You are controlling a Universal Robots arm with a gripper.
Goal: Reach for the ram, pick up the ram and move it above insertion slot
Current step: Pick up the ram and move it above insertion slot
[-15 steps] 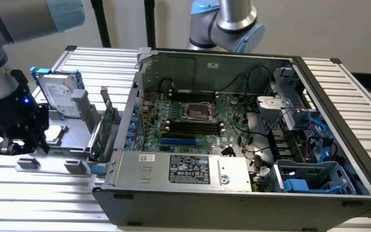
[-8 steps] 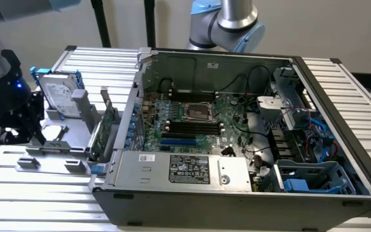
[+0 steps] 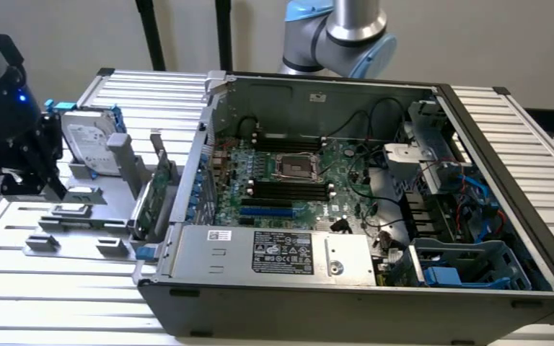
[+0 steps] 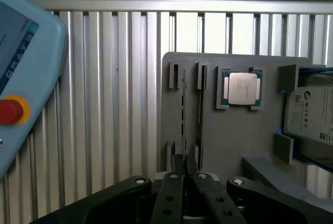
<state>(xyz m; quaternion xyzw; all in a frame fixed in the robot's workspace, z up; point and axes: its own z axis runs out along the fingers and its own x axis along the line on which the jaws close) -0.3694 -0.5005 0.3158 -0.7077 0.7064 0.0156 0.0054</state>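
At the exterior view's left, the arm (image 3: 8,144) hangs over the grey holder (image 3: 75,229). In the wrist view the gripper (image 4: 183,165) holds the ram (image 4: 183,112), lifted out of that holder, near the processor (image 4: 242,88). We can tell that the tool is closed. We judge that the stick now needs to be carried up and over to the insertion slot. Further right, inside the open case (image 3: 354,310), the insertion slot (image 3: 285,191) lies well apart from the ram.
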